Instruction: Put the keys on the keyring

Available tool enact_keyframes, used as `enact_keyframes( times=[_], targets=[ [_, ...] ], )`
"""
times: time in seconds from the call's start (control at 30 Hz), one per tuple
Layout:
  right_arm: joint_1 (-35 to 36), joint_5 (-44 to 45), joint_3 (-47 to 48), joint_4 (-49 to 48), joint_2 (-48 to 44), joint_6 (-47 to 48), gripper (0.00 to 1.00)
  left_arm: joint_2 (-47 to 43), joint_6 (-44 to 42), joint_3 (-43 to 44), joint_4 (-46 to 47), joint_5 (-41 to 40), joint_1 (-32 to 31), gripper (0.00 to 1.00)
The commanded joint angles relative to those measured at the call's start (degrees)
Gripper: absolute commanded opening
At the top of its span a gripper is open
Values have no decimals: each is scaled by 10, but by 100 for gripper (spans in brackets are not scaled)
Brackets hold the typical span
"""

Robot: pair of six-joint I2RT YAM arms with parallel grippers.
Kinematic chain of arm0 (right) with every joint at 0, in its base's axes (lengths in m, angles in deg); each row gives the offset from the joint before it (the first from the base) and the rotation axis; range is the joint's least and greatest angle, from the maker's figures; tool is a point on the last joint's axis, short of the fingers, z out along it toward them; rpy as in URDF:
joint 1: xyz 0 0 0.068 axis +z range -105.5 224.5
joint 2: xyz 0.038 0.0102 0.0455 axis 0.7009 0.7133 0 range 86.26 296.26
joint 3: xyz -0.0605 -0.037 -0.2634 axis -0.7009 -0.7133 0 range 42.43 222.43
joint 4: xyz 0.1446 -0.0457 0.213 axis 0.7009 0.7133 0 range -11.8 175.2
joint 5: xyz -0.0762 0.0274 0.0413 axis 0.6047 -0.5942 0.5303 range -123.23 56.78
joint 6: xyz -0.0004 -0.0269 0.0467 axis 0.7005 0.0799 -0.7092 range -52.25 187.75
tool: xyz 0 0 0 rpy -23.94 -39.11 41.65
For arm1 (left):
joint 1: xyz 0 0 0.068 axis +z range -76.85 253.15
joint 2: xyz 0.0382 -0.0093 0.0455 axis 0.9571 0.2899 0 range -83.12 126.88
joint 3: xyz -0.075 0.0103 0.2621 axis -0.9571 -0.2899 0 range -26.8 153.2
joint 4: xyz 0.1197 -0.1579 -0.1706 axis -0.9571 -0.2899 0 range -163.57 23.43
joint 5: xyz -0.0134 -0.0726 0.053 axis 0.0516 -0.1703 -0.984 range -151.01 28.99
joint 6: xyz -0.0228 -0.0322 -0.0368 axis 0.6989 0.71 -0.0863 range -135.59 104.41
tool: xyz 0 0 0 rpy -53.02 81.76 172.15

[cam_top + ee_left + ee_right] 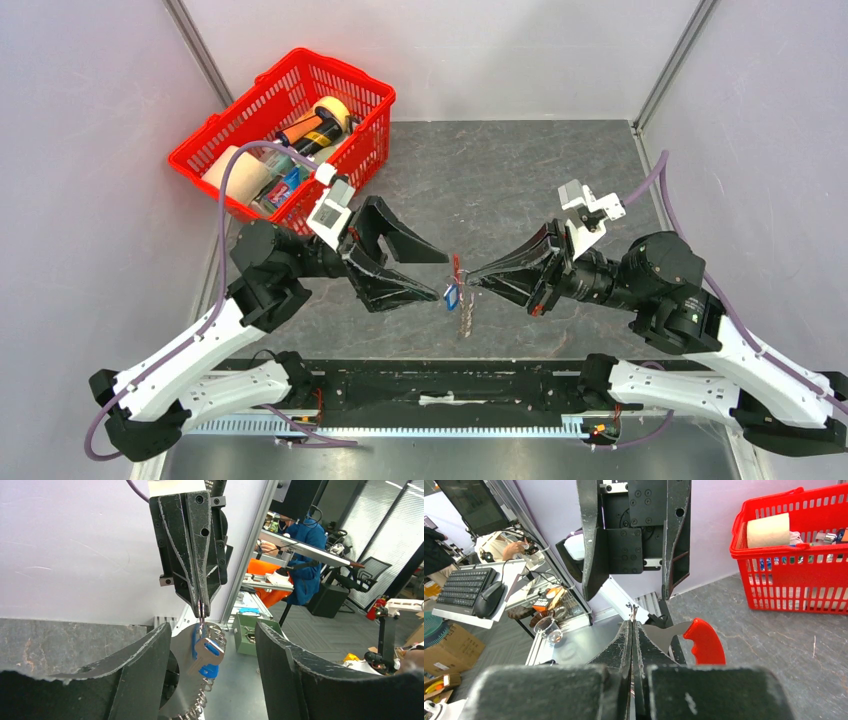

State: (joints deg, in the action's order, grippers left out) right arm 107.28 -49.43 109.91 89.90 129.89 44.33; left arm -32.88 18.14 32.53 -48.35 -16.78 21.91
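The keyring [457, 266] hangs between left claw [443, 277] and right claw [472, 276], key [452, 294] beneath; basket [234, 105] behind left

keyring [704, 640] half hidden behind right hand [632, 624], red basket [794, 550] cut off at edge, key [451, 294] tiny overhead

blue-headed key [204, 656], red keyring [704, 641], red basket [774, 550]

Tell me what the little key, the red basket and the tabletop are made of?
Key: glossy blue head, probably plastic; shiny silvery blade, likely metal. Basket: bright red open lattice, looks like moulded plastic. Tabletop: matte dark grey with pale veins, like slate, perhaps only a printed surface.
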Motion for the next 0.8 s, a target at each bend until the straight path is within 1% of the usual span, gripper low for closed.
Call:
enact_keyframes(
  times=[0.0,0.27,0.43,0.63,0.77],
  targets=[
    [3,9,2,-72,6,-14,0,5,28,-4,42,-12,0,66],
    [2,11,8,-84,19,-8,0,7,30,-5,44,-17,0,58],
    [3,16,0,-96,15,-7,0,8,29,-4,39,-14,0,42],
    [3,17,1,-95,18,-4,0,9,23,-5,27,-15,0,36],
    [2,13,1,-94,20,-3,0,11,24,-4,27,-18,0,35]
  ],
)
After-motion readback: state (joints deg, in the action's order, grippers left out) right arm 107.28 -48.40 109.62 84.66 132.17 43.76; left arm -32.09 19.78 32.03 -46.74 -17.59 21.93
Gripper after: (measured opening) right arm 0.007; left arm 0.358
